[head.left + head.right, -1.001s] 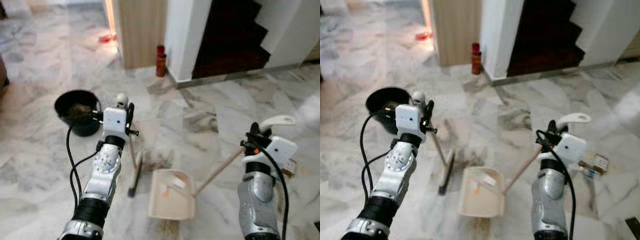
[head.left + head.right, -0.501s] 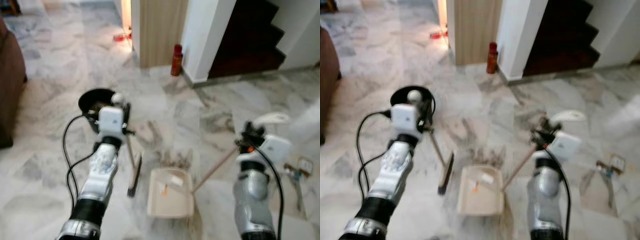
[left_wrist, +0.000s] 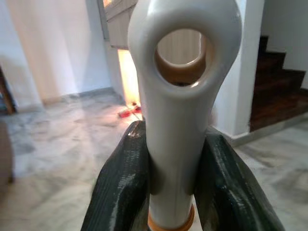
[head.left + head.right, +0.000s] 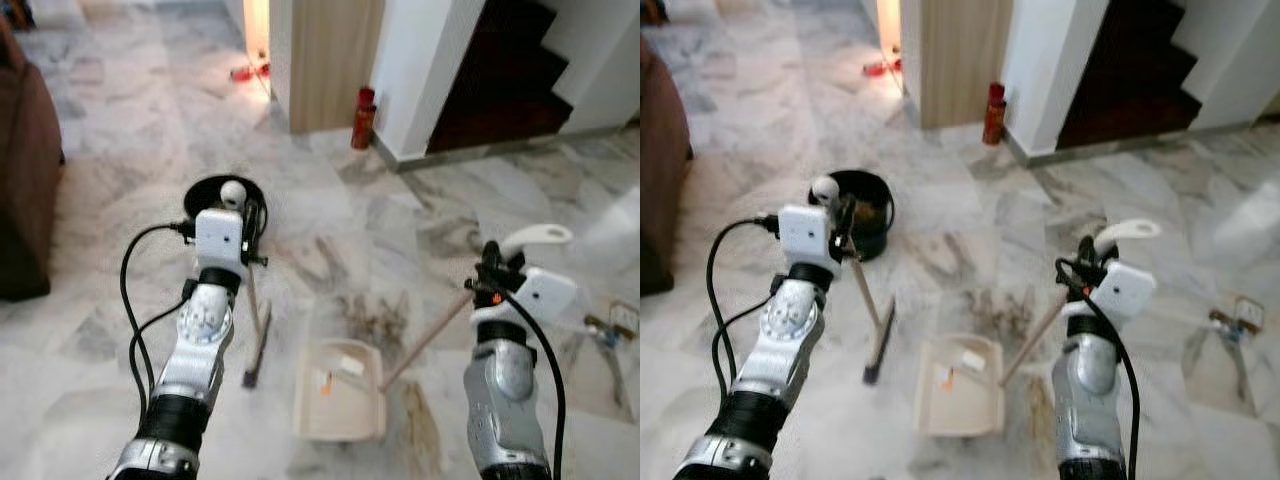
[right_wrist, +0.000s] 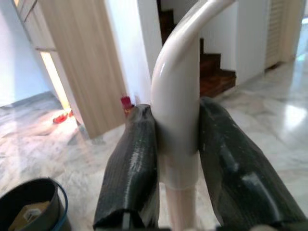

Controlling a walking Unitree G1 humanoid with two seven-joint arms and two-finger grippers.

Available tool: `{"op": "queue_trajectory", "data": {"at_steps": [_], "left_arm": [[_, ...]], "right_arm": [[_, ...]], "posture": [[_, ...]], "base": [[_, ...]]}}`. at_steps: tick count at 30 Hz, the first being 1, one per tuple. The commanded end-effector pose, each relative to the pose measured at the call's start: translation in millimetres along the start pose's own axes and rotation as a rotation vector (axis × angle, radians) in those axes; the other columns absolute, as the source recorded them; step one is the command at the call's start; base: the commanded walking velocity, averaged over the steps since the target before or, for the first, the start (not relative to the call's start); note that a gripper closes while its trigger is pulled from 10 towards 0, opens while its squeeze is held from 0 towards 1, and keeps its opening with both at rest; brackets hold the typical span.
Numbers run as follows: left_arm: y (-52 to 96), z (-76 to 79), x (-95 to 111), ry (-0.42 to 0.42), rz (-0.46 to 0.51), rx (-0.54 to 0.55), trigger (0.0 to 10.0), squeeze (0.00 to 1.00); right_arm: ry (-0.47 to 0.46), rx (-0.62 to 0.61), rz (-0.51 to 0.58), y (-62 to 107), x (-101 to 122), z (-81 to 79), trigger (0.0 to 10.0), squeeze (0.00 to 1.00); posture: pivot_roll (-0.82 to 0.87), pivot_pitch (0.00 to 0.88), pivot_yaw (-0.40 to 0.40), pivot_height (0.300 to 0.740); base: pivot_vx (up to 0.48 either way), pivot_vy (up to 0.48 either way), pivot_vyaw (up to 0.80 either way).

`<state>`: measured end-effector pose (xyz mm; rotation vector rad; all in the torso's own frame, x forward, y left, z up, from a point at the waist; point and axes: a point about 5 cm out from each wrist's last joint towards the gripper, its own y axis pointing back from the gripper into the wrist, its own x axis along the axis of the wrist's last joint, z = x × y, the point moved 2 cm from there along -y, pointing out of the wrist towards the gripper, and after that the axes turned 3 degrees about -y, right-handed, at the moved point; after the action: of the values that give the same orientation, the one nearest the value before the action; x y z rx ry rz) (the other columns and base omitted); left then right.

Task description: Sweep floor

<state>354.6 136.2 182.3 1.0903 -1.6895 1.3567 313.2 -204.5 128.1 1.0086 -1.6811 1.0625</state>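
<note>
While the left tool (image 4: 250, 215) holds the broom (image 4: 256, 335) and the right tool (image 4: 490, 262) holds the dustpan (image 4: 338, 392), push dirt (image 4: 375, 318) in next (slowly)

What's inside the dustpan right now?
The dustpan on the floor holds a small white scrap and a small orange bit on its tray. Anything finer, like dust, is too small to tell.

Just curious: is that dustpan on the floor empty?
Not empty: the dustpan lying flat on the floor holds a few small scraps, one white and one orange.
</note>
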Motion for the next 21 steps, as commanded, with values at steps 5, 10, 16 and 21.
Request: {"op": "queue_trajectory", "data": {"at_steps": [5,10,16,21], "left_arm": [[-2.5,3.2,7.4,-0.011,0.03,-0.004,10.0,0.0],[-3.3,1.9,7.8,-0.014,0.031,0.001,10.0,0.0],[-4.2,0.6,8.0,-0.019,0.031,0.003,10.0,0.0],[-5.3,0.1,8.6,-0.018,0.033,0.007,10.0,0.0]], "right_arm": [[-0.004,0.012,0.048,-0.8,9.6,-2.5,10.0,0.0],[-0.027,0.009,0.043,-0.9,9.1,-1.2,10.0,0.0],[-0.03,0.015,0.04,-0.4,8.1,-2.7,10.0,0.0],[-0.02,0.037,0.038,-0.8,7.9,-5.2,10.0,0.0]], "posture": [[0.05,0.081,-0.037,0.74],[0.06,0.072,-0.034,0.74],[0.06,0.06,-0.027,0.74],[0.06,0.054,-0.026,0.74]], "base": [[0.0,0.0,0.25],[0.107,0.0,0.27],[0.305,0.0,0.0],[0.334,0.0,0.0]]}}
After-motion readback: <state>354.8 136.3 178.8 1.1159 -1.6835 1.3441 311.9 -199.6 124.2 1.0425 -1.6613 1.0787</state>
